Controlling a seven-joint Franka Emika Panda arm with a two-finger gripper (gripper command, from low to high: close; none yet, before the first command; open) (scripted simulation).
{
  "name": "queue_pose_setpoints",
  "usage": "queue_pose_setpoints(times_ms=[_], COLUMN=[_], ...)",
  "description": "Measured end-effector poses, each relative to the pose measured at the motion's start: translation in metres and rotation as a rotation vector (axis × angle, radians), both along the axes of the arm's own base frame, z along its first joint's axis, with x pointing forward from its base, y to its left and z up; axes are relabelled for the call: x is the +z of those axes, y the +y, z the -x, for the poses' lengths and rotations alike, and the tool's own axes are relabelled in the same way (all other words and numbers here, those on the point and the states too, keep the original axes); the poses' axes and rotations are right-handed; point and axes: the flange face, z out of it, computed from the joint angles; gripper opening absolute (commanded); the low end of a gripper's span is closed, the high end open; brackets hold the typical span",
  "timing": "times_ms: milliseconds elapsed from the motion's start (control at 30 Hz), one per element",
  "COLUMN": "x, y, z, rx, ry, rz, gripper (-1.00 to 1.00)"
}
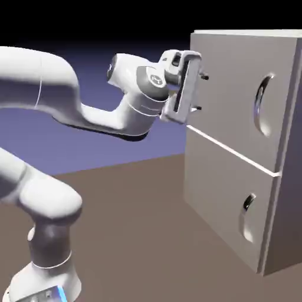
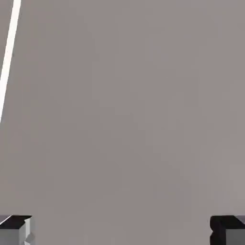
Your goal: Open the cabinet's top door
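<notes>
The cabinet (image 1: 236,147) stood on the brown floor (image 1: 130,224) at the exterior view's right, a tall grey-beige box with 2 front panels split by a pale seam. The top door (image 1: 230,88) was the upper, larger panel and lay flush with the cabinet front, closed. Its curved silver handle (image 1: 260,101) sat over a tall oval recess toward the panel's right side. The lower door (image 1: 227,197) carried a curved handle (image 1: 249,202) like the upper door's.

The white arm (image 1: 65,94) reached from the lower left toward the cabinet. The gripper (image 1: 200,92) was held level at the top door's left edge, its 2 fingers spread wide, one above the other, pointing at the panel and gripping nothing. It was well apart from the silver handle. Contact with the panel could not be confirmed.

In the hand view, flat grey panel filled the frame, with a pale seam (image 2: 9,57) at upper left and both fingertips (image 2: 16,229) at the bottom corners.
</notes>
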Motion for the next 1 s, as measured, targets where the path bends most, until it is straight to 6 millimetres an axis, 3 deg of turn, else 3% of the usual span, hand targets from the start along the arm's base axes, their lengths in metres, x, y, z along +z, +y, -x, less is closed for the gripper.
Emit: queue_pose_setpoints(times_ms=[300,633,933,1000], x=[-0.001,-0.021,-0.054,-0.054], y=[-0.034,-0.081,-0.125,-0.125], z=[-0.005,-0.023,-0.049,-0.07], rx=[0.085,0.135,0.163,0.163], ry=[-0.128,-0.235,-0.29,-0.29], rz=[0.41,0.871,1.278,1.276], gripper=[0.0,0.0,0.0,0.0])
